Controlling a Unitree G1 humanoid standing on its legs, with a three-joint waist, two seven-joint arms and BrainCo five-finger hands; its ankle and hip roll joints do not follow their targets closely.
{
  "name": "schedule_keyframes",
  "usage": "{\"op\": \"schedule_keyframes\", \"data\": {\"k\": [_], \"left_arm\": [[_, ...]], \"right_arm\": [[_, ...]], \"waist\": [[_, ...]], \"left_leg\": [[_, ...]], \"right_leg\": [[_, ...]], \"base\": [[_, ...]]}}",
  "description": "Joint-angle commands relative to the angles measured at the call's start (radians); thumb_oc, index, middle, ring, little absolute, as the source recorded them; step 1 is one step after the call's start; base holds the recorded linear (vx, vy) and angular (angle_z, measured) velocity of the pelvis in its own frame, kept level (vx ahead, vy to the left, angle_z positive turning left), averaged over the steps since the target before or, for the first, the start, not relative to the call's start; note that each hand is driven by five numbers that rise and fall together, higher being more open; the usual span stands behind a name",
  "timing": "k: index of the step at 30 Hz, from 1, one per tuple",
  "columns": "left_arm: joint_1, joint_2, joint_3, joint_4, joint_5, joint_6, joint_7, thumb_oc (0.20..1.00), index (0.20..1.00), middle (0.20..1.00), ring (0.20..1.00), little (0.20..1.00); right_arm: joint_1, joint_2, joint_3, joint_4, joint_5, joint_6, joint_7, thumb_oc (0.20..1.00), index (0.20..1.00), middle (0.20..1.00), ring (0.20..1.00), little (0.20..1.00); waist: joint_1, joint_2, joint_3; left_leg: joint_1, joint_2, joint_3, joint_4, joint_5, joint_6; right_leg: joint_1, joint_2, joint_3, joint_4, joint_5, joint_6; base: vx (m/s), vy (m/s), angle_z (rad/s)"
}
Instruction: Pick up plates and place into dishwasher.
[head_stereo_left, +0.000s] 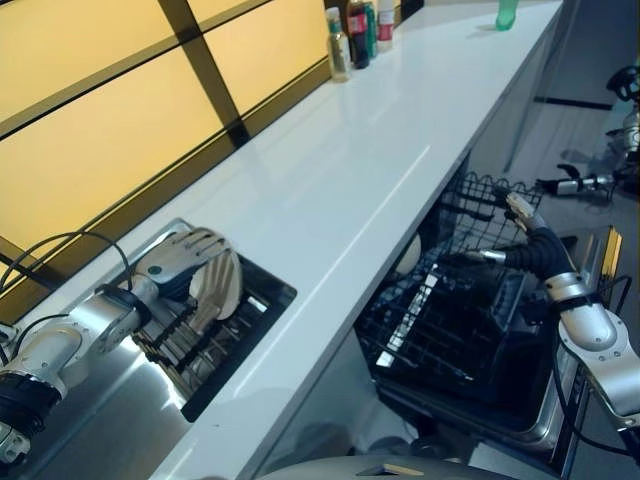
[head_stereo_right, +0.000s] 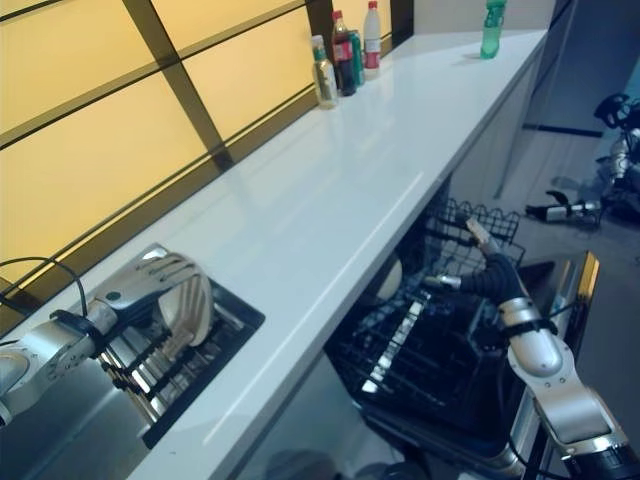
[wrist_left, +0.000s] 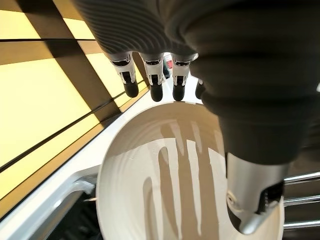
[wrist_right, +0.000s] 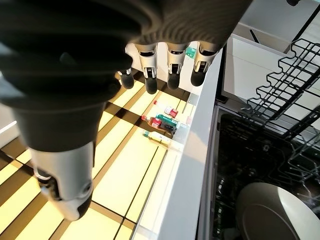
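Left hand (head_stereo_left: 185, 262) hovers just over the cream plate (head_stereo_left: 222, 285) standing on edge in the sink's dish rack (head_stereo_left: 195, 340), fingers (wrist_left: 131, 82) straight over the rim and thumb (wrist_left: 252, 200) across the face, neither visibly clamped; a sound lift likely needs thumb and fingers pinching the rim, then drawing straight up clear of the tines. The long white glossy counter (head_stereo_left: 350, 190) runs past yellow-lit panels (head_stereo_left: 90, 130) to bottles (head_stereo_left: 355, 30) at the far end. At right, the right hand (head_stereo_left: 525, 235) hovers, fingers (wrist_right: 150, 77) relaxed and empty, over the pulled-out black dishwasher rack (head_stereo_left: 450, 320), where one plate already in the rack (wrist_right: 277, 210) sits.
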Motion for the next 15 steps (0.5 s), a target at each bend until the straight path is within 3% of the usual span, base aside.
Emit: {"op": "schedule_keyframes", "data": {"k": [1, 15], "left_arm": [[-0.048, 0.018, 0.007, 0.087, -0.015, 0.065, 0.038, 1.000, 1.000, 1.000, 1.000, 1.000], [-0.136, -0.091, -0.041, 0.246, 0.005, 0.194, 0.179, 1.000, 1.000, 1.000, 1.000, 1.000]], "right_arm": [[-0.084, -0.042, -0.024, -0.021, 0.022, -0.029, -0.002, 1.000, 1.000, 1.000, 1.000, 1.000], [-0.141, -0.073, -0.014, 0.000, 0.017, -0.038, 0.017, 1.000, 1.000, 1.000, 1.000, 1.000]], "waist": [[0.009, -0.042, -0.002], [-0.021, -0.034, 0.045]], "left_leg": [[-0.053, -0.048, 0.040, 0.010, -0.038, 0.057], [-0.094, -0.056, 0.076, 0.014, -0.028, 0.051]], "right_leg": [[-0.047, -0.063, 0.016, 0.154, -0.139, 0.067], [-0.103, -0.061, 0.061, 0.148, -0.116, 0.070]], "base": [[0.01, 0.085, -0.01], [0.01, 0.067, -0.08]]}}
